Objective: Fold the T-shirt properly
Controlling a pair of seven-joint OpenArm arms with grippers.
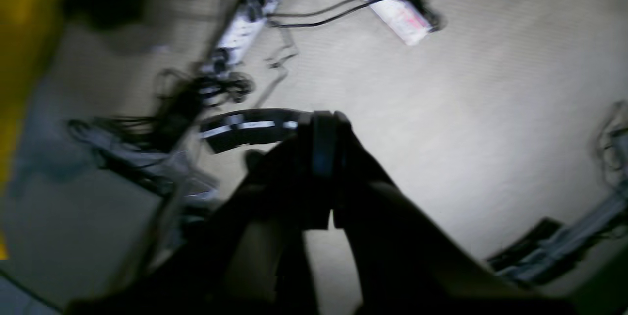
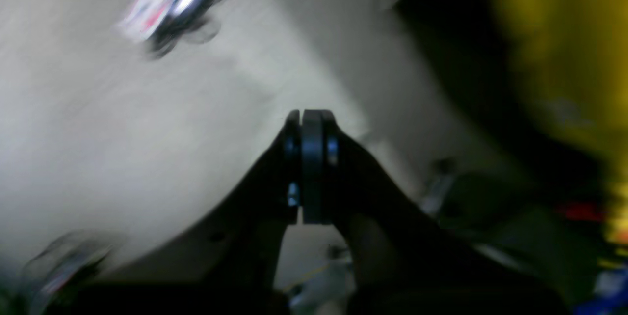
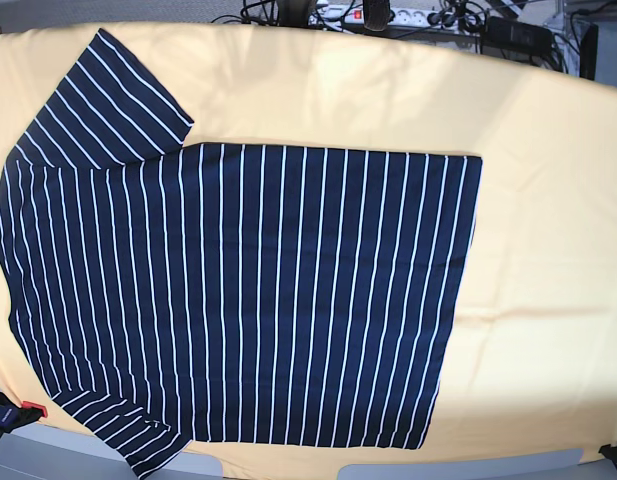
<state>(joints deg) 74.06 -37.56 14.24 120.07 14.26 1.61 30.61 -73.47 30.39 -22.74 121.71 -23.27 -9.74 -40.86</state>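
T-shirt (image 3: 238,290) flat, unfolded on yellow cloth (image 3: 548,250); navy with thin white stripes, sleeves spread at base view's left, hem at right. Left gripper (image 1: 327,131) pinched together, empty, over pale floor (image 1: 441,109), cloth edge far off its left. Right gripper (image 2: 310,128) likewise closed, empty, cloth blurred off its right. Neither near shirt.

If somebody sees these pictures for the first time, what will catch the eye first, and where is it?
The navy T-shirt with thin white stripes catches the eye first: it lies flat and unfolded over the left and middle of the yellow-orange table cloth, sleeves at the left. In the blurred wrist views, the left gripper and right gripper are both shut and empty, above a pale floor with a white power strip and cables.
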